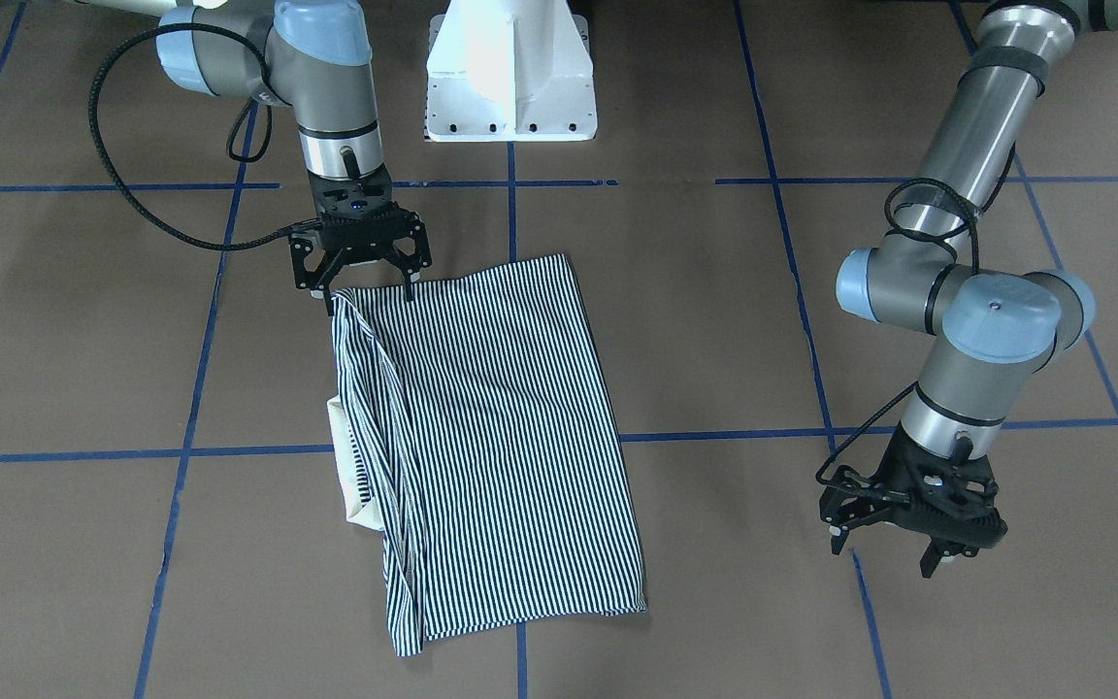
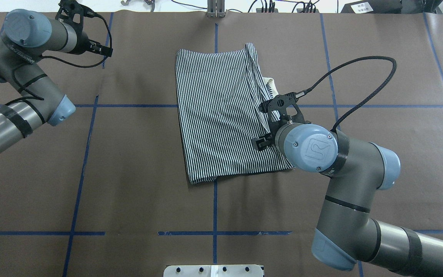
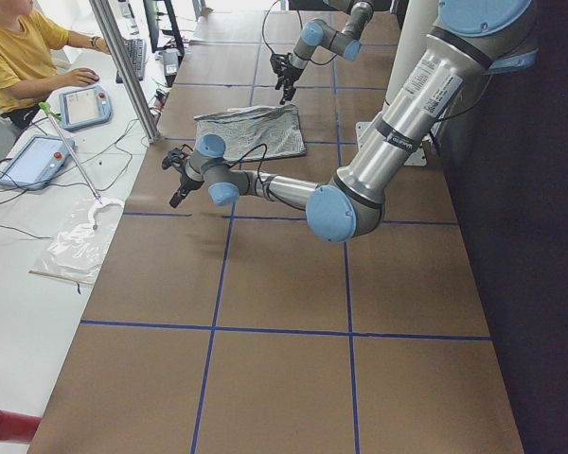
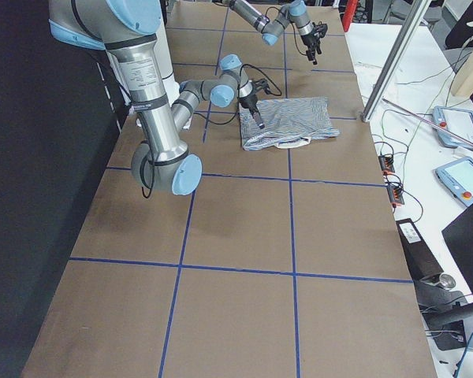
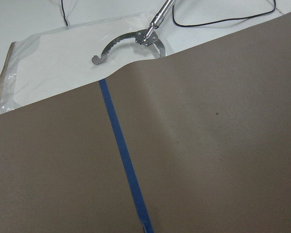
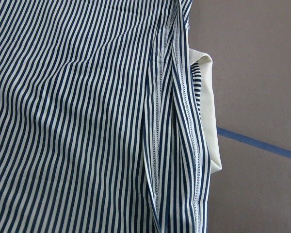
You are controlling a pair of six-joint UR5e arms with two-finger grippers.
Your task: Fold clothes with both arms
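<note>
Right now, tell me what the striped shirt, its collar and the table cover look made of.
Striped shirt: soft matte knit, likely cotton; it wrinkles and drapes.
Collar: thicker cream fabric, plain and matte; weave unclear.
Table cover: brown matte paper, apparently; its thin edge lifts in a wave.

Six cameras, one table (image 2: 129, 173)
You look down from behind the robot's base (image 1: 510, 78) and from across it; two more look along the table from its ends. All four share the shirt (image 2: 221, 115). The right wrist camera sits close over it.

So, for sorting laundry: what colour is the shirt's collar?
Cream collar, clearest in the right wrist view.
</note>
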